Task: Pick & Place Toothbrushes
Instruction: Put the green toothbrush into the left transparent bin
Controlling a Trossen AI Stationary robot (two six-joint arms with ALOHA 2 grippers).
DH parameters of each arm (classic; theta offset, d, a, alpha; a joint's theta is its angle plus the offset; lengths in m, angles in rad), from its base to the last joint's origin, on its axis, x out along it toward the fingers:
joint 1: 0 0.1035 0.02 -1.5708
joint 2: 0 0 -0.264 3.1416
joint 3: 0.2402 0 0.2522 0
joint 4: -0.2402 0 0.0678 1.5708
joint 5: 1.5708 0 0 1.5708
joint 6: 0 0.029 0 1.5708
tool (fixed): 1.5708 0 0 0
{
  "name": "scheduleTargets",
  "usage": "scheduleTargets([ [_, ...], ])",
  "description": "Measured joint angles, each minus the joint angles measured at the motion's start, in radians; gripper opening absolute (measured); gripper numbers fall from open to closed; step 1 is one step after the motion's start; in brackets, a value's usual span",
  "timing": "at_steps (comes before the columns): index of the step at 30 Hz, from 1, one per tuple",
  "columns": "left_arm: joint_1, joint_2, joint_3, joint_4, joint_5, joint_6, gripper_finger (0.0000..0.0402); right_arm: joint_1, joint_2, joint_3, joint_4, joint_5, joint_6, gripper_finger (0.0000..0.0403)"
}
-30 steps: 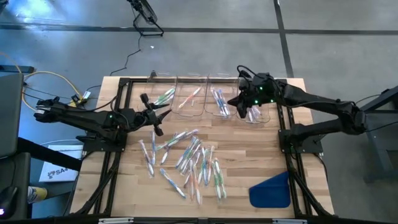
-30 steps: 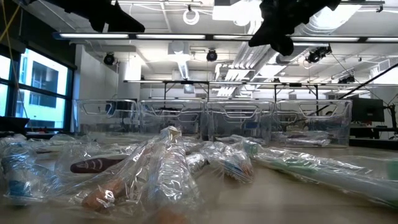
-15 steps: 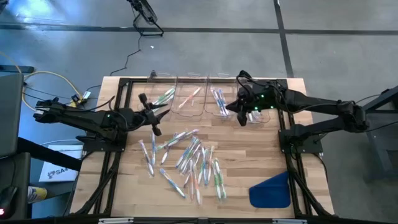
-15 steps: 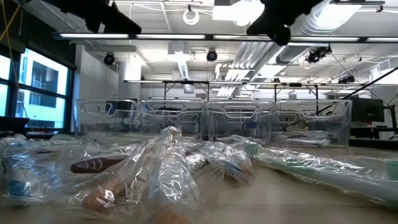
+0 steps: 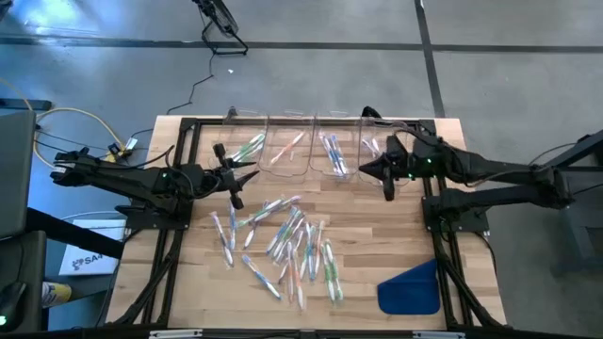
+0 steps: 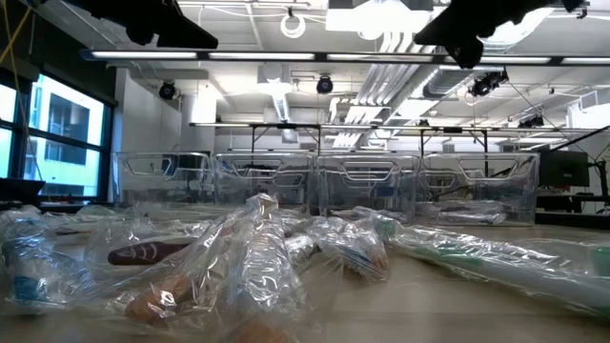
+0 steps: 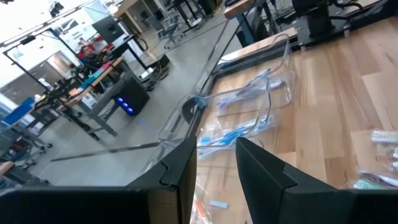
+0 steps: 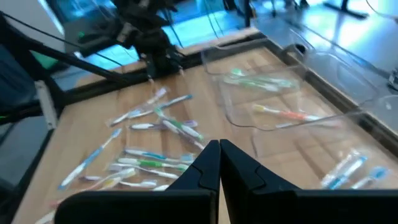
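Many wrapped toothbrushes lie loose on the middle of the wooden table, also in the right wrist view. Clear bins stand in a row along the far edge, each with one or a few toothbrushes on its floor. My left gripper hovers near the leftmost bin, its fingers apart with nothing between them. My right gripper hovers in front of the rightmost bin, shut and empty.
A blue flat piece lies at the table's near right corner. Black frame rails run along the table's left and right sides. In the low view, crinkled clear wrappers fill the foreground before the bins.
My right gripper has drawn back from above the bins toward the table's right edge, rolling a little, and has stayed shut. The toothbrushes and the bins lie as before.
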State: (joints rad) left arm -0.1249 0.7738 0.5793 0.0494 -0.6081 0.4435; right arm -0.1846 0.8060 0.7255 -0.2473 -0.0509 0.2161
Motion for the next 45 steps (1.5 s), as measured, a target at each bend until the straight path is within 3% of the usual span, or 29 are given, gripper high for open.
scheduleTargets([
  [7,0.000,0.000,0.000,0.001,0.000,0.000,0.0108,0.029,-0.097,-0.215,0.251,-0.002,0.065,0.0002],
  [11,0.000,0.000,0.000,0.001,0.000,0.000,0.0108,0.029,-0.090,-0.271,0.291,-0.010,0.148,0.0002],
  [18,0.000,0.000,-0.001,0.004,0.001,0.000,0.0108,0.028,-0.050,-0.280,0.318,-0.144,0.200,0.0002],
  [27,0.000,0.000,-0.001,0.010,0.001,-0.004,0.0108,0.028,-0.033,-0.280,0.424,-0.167,0.154,0.0002],
  [35,0.000,0.000,-0.001,0.010,0.001,-0.007,0.0108,0.028,-0.033,-0.280,0.424,-0.266,0.198,0.0002],
  [40,0.000,0.000,-0.001,0.010,0.001,-0.007,0.0108,0.043,-0.033,-0.280,0.462,-0.245,0.209,0.0002],
  [45,0.000,0.000,-0.001,0.009,0.001,-0.007,0.0108,0.099,-0.033,-0.280,0.468,-0.125,0.226,0.0002],
])
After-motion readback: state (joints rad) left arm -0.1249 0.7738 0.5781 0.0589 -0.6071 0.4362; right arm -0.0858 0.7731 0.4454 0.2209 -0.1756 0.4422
